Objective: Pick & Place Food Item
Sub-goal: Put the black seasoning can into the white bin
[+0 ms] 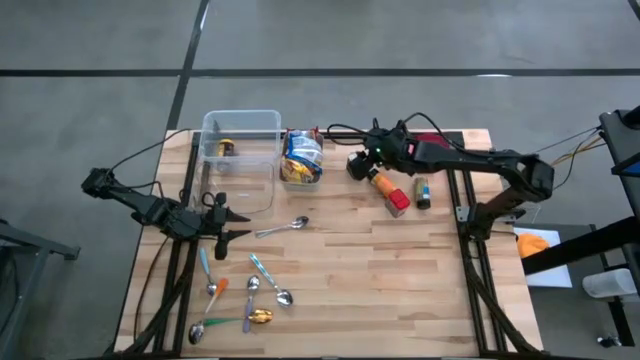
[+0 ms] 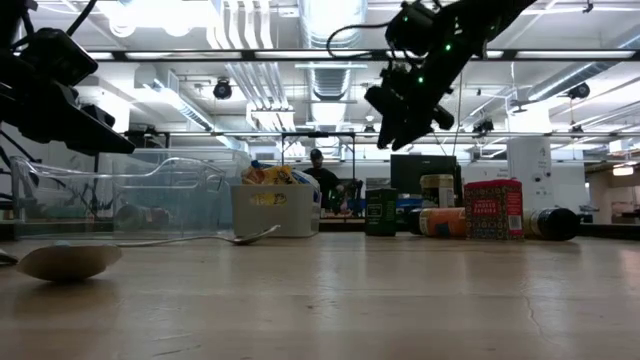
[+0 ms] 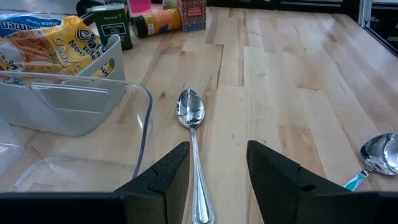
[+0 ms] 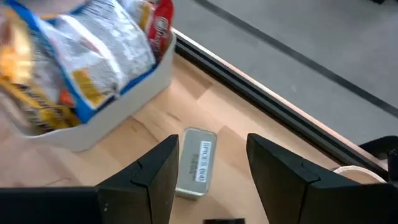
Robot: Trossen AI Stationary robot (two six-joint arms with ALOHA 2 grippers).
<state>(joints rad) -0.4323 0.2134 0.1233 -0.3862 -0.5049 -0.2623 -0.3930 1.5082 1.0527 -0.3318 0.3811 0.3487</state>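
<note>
The right gripper [image 1: 357, 165] hangs in the air over the far side of the wooden table [image 1: 400, 270]. Its two fingers [image 4: 146, 180] are apart and hold nothing. Right below the gap between them a small green tin [image 4: 195, 163] lies flat on the wood. The tin is not touching the fingers. Just beside it sits a white bin [image 1: 299, 175] full of snack bags [image 4: 74, 50]. An orange bottle [image 1: 381, 184] and a red box [image 1: 398, 202] lie near the gripper too.

The left gripper [image 1: 228, 222] waits low by the clear tub [image 1: 240, 150]. Its fingers [image 3: 165, 180] are apart and empty, with a silver spoon [image 3: 191, 118] lying between them on the table.
</note>
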